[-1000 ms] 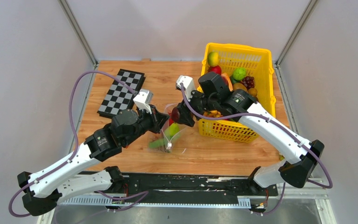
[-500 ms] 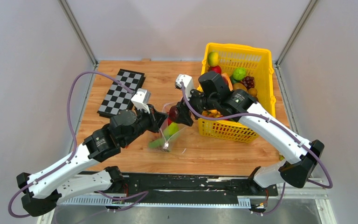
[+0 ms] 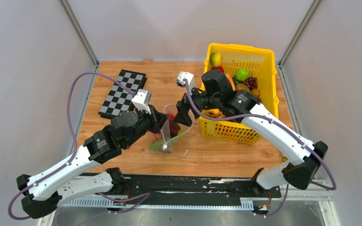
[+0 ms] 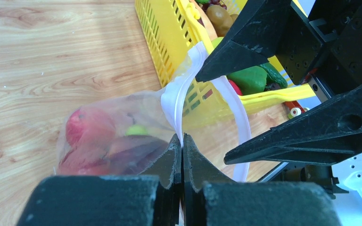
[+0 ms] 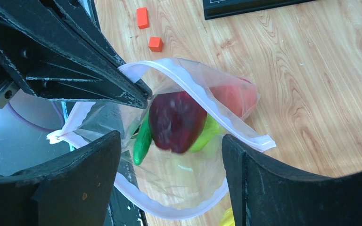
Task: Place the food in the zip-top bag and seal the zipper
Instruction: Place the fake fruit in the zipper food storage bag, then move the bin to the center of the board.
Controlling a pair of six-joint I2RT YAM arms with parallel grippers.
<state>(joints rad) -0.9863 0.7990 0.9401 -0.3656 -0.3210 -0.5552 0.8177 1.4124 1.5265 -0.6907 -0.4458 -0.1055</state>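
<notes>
Black fingers (image 4: 169, 160) of my left gripper (image 4: 182, 141) are pressed flat together, clamped on the pale zipper (image 4: 174, 103) at the near lip of the zip-top bag (image 4: 122, 122). The bag hangs from that pinch with its mouth gaping. I can't tell whether its bottom rests on the wooden table (image 3: 226, 155).

Behind the grip, the left arm (image 3: 75, 162) stretches from its near-left base diagonally toward the table's middle, wrist level.

My right gripper (image 5: 169, 139) is spread wide directly over the bag's mouth, and neither finger touches anything. Between the fingers, a dark red fruit (image 5: 176, 120) sits blurred in the opening. A green cucumber-like piece (image 5: 143, 141) is just left of it, and a red apple (image 5: 235, 96) lies against the bag's far wall.

The right arm (image 3: 273, 132) comes from its near-right base, folds at the elbow by the table's right edge and runs back-left across the front of the yellow mesh basket (image 3: 264, 70). Its wrist tips downward.

Two orange blocks (image 5: 155, 44) lie on the wood past the bag, and a chessboard (image 3: 122, 93) sits well apart at the rear left.
</notes>
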